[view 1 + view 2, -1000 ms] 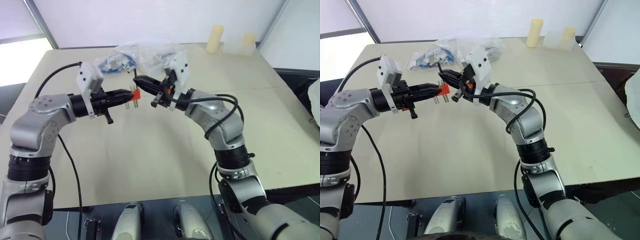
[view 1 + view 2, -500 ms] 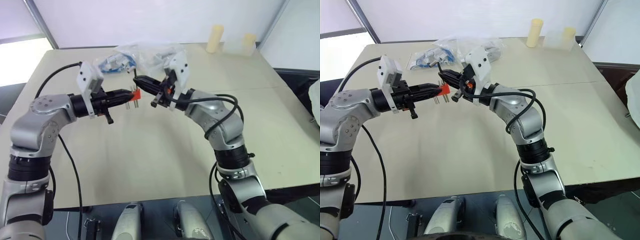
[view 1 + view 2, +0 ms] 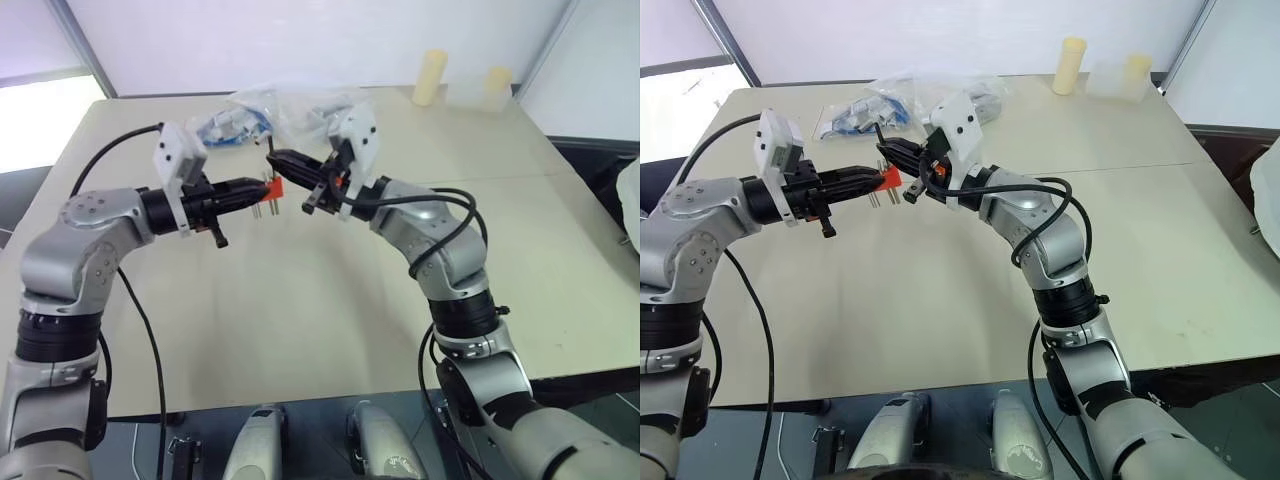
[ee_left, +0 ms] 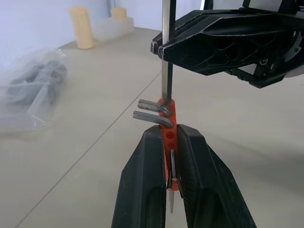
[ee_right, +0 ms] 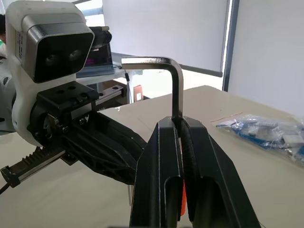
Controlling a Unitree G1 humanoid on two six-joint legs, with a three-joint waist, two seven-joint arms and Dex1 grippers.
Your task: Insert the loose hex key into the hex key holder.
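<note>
Between the right claw [image 5: 183, 124] fingers, the loose hex key [image 5: 176, 90] stands pinched.

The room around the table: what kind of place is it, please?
Probably a lab or workshop, set up for robot trials. A plain beige table stands before white wall panels; on it lie clear bags of small parts and two pale yellow cylinders.

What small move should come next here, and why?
Probably the right gripper should push the loose hex key further down into the hex key holder: the key stands upright with its tip at the holder's top, and the left gripper is clamped on the holder.
</note>
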